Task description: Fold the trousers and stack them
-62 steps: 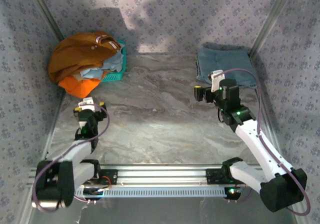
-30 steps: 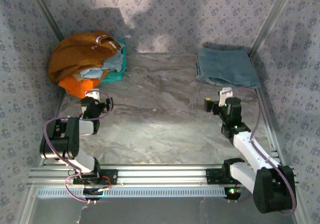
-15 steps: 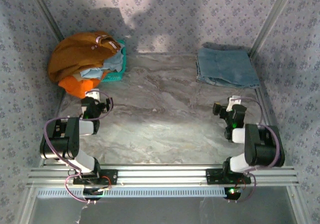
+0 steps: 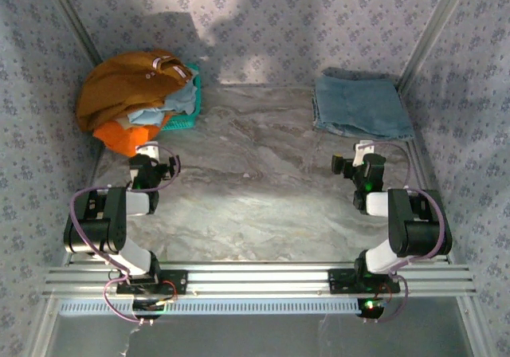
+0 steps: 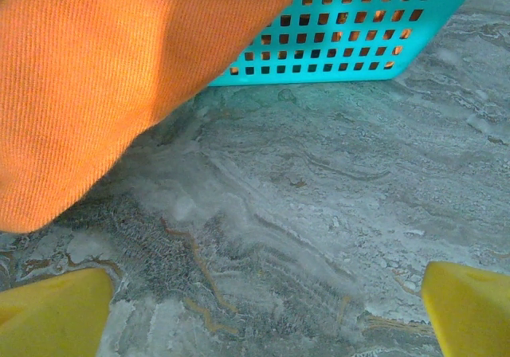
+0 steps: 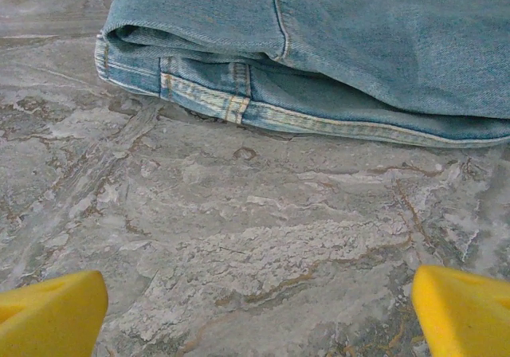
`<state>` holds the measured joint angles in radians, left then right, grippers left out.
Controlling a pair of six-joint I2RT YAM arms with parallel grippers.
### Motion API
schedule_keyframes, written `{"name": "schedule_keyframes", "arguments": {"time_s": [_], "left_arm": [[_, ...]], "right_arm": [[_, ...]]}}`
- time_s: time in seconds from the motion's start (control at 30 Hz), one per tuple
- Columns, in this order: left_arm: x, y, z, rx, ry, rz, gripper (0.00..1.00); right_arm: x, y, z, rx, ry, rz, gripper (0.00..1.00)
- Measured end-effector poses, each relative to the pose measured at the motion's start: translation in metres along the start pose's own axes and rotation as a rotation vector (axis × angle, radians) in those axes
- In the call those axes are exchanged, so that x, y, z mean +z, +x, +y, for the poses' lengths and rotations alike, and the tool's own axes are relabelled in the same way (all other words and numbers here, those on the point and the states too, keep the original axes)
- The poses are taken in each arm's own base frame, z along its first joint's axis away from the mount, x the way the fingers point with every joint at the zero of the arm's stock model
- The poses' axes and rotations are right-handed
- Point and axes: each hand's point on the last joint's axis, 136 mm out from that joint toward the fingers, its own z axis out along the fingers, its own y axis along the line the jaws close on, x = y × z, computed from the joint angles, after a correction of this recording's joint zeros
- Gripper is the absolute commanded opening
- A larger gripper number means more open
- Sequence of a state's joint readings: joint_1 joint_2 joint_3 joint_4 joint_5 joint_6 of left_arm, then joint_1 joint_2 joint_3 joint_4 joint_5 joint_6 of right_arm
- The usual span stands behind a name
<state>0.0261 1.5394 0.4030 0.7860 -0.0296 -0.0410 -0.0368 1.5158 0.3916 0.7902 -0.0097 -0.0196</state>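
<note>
We see L claw (image 5: 255,313) open nr basket (image 5: 351,30), R claw (image 6: 259,313) open facing folded trousers (image 6: 319,46) on desk (image 6: 239,213).

Robot test cell in a laboratory. Patterned fabric walls (image 4: 263,22) stretch between aluminium corner posts (image 4: 434,26) around a marble-patterned tabletop (image 4: 255,205). An aluminium extrusion rail (image 4: 255,277) along the near edge carries both arm bases (image 4: 368,271).

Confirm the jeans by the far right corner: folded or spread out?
Folded. The jeans lie as a compact rectangle, and the right wrist view shows several denim layers stacked under a rounded fold.
</note>
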Motion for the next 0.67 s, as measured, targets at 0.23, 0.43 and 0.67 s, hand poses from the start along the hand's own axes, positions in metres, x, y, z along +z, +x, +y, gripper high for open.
{"name": "schedule_keyframes", "arguments": {"time_s": [0.23,0.43,0.67], "left_arm": [[0.0,0.0,0.0,0.0,0.0,0.0,1.0],[0.0,-0.0002,-0.0001,0.0,0.0,0.0,1.0],[0.0,-0.0001,-0.0001,0.0,0.0,0.0,1.0]], "right_arm": [[0.0,0.0002,0.0014,-0.008,0.005,0.001,1.0],[0.0,0.0003,0.0013,-0.008,0.005,0.001,1.0],[0.0,0.0003,0.001,-0.008,0.005,0.001,1.0]]}}
